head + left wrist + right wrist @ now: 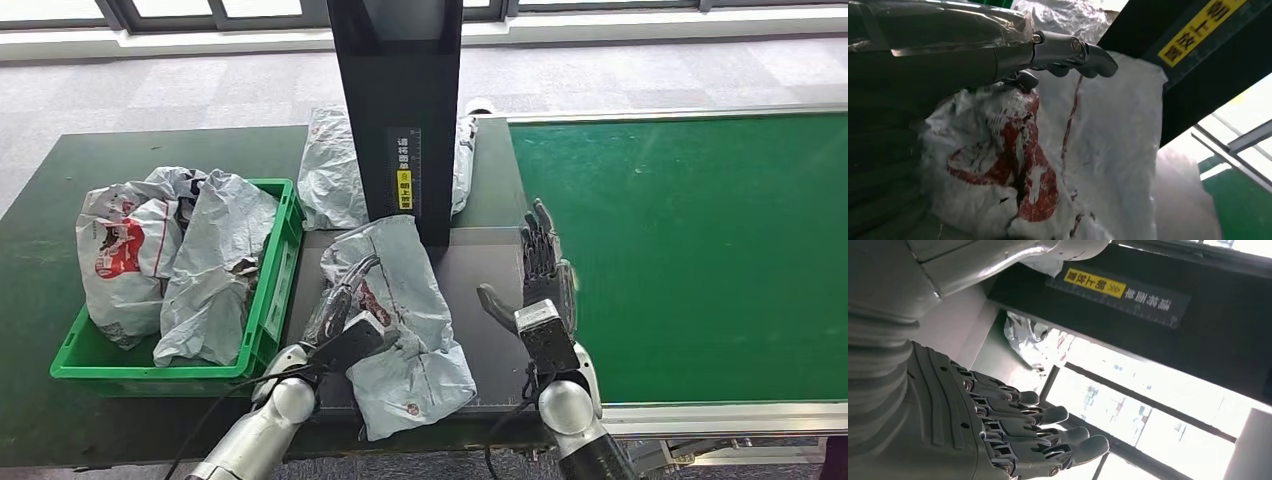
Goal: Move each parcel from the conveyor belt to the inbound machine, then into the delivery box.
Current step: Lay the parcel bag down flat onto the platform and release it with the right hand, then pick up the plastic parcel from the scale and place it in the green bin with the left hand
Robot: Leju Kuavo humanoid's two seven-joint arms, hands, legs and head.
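A crumpled grey parcel (410, 320) with red print lies on the dark platform (490, 300) of the inbound machine, in front of its black column (398, 110). My left hand (345, 305) lies over the parcel's left edge, nearest the crate, with its fingers (1073, 50) stretched out above the wrapping (1058, 165) and only slightly curled. My right hand (540, 275) stands open and upright to the right of the parcel, fingers (1048, 430) spread, holding nothing. The green delivery box (275, 300) sits left of the platform and holds several grey parcels (170, 260).
The green conveyor belt (700, 250) runs along the right side, with no parcel on the stretch in view. Another grey parcel (330, 170) lies behind the black column. The dark green table (60, 190) carries the box.
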